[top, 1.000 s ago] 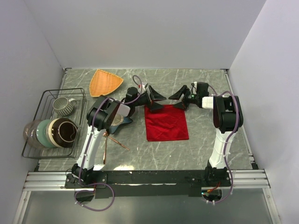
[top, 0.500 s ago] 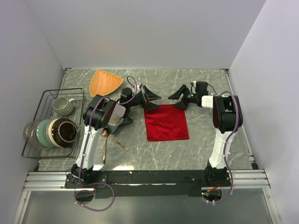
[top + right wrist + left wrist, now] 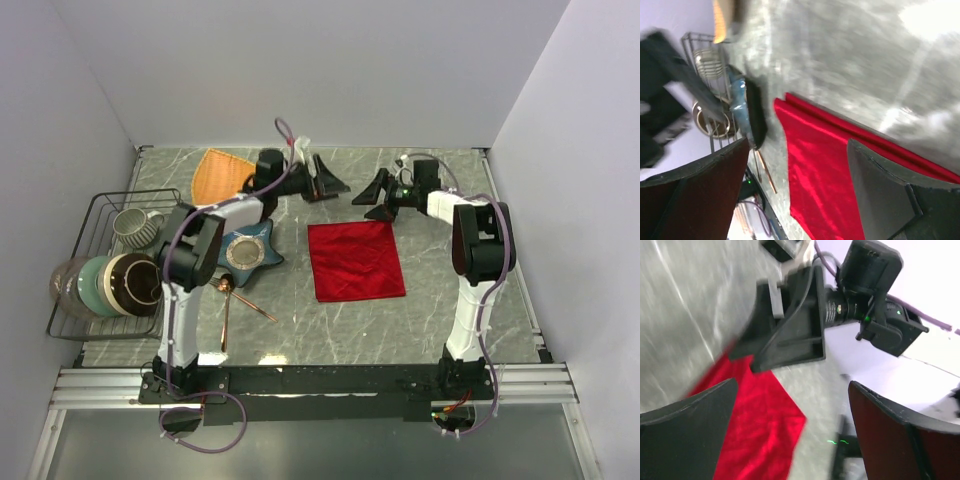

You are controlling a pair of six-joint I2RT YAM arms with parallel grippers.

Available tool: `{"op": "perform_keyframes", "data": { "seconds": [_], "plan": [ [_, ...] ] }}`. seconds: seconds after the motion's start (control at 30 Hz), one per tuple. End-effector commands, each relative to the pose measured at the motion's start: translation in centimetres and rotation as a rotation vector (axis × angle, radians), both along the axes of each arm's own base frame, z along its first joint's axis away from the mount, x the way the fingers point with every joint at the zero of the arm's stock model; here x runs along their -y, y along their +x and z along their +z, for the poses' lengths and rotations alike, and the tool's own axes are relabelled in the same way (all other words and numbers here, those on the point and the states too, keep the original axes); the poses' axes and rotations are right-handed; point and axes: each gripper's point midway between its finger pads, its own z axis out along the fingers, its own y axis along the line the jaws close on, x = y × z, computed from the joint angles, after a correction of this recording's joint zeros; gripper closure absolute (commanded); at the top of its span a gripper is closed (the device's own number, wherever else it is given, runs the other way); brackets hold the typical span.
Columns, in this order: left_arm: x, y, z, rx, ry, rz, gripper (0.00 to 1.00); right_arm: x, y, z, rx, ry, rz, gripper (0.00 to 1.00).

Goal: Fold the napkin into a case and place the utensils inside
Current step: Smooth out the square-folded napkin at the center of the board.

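Both empty, jaws apart, we see left gripper [image 3: 327, 182] and right gripper [image 3: 377, 195]; left of them, rack [image 3: 140, 192] holds 1 mug [image 3: 133, 226], bowls [image 3: 128, 284].

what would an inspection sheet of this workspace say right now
surface: grey marbled table, no damage seen
job's things: red napkin flat at mid-table, unheld; copper utensils lie left of it, outside it
clutter: orange triangular plate, blue star dish, wire rack holding a mug and bowls
grippers: left gripper open, empty; right gripper open, empty
cables: purple cable loops off the left arm
surroundings: plain white walls, nothing else seen
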Motion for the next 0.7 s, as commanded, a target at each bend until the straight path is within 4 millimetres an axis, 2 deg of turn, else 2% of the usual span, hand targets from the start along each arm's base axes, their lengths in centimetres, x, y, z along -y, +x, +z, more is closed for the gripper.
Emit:
{"op": "perform_keyframes", "data": {
  "seconds": [0.0, 0.03, 0.1, 0.13, 0.17, 0.2, 0.23, 0.27, 0.3, 0.33, 0.37, 0.4, 0.47, 0.53, 0.57, 0.6, 0.67],
  "plan": [
    [-2.7, 2.2, 4.9, 0.362, 0.26, 0.063, 0.01, 0.0, -0.3, 7.7, 0.193, 0.008, 0.091, 0.14],
    [-3.7, 2.3, 3.0, 0.396, 0.369, 0.043, 0.03, 0.4, -0.7, 7.6, 0.171, -0.013, 0.081, 0.14],
    [-4.6, 3.3, 2.5, 0.465, 0.487, 0.045, 0.12, 1.7, -1.1, 7.7, 0.182, -0.057, 0.061, 0.19],
    [-5.3, 3.0, 1.4, 0.51, 0.564, 0.002, 0.21, 2.8, -1.5, 6.5, 0.129, -0.116, 0.027, 0.21],
    [-5.5, 3.2, 1.7, 0.55, 0.588, -0.008, 0.27, 3.4, -1.8, 6.2, 0.141, -0.143, 0.035, 0.23],
    [-5.9, 3.6, 1.6, 0.573, 0.621, -0.001, 0.37, 4.3, -2.0, 6.3, 0.141, -0.161, 0.022, 0.27],
    [-6.3, 3.9, 1.2, 0.618, 0.672, -0.011, 0.62, 4.8, -2.6, 5.7, 0.106, -0.194, 0.013, 0.29],
    [-6.5, 4.4, 1.1, 0.626, 0.716, -0.004, 0.72, 5.2, -2.9, 5.0, 0.105, -0.241, 0.009, 0.31],
    [-6.6, 4.8, -0.5, 0.614, 0.774, -0.013, 0.76, 6.8, -2.8, 5.1, 0.108, -0.268, -0.024, 0.36],
    [-6.8, 5.1, -1.2, 0.65, 0.83, -0.037, 0.82, 7.6, -3.3, 4.6, 0.08, -0.293, -0.034, 0.39],
    [-6.7, 5.4, -1.1, 0.656, 0.869, -0.051, 0.85, 8.3, -3.5, 4.0, 0.079, -0.345, -0.042, 0.41],
    [-6.8, 5.8, -2.7, 0.648, 0.923, -0.058, 0.86, 8.6, -3.8, 4.0, 0.078, -0.363, -0.043, 0.43],
    [-6.6, 6.3, -3.2, 0.684, 0.957, -0.072, 0.87, 9.4, -4.3, 3.2, 0.059, -0.419, -0.046, 0.45],
    [-6.4, 6.5, -4.3, 0.706, 0.985, -0.09, 0.88, 9.9, -4.9, 2.4, 0.035, -0.449, -0.039, 0.51],
    [-5.7, 6.3, -4.4, 0.724, 0.991, -0.107, 0.89, 10.2, -5.0, 2.1, 0.029, -0.463, -0.038, 0.53],
    [-5.6, 6.1, -5.7, 0.73, 1.012, -0.147, 0.89, 10.6, -5.0, 1.6, 0.02, -0.487, -0.045, 0.55],
    [-4.7, 5.8, -6.4, 0.75, 1.024, -0.183, 0.9, 11.0, -5.2, 1.0, 0.009, -0.519, -0.037, 0.57]
  ]
}}
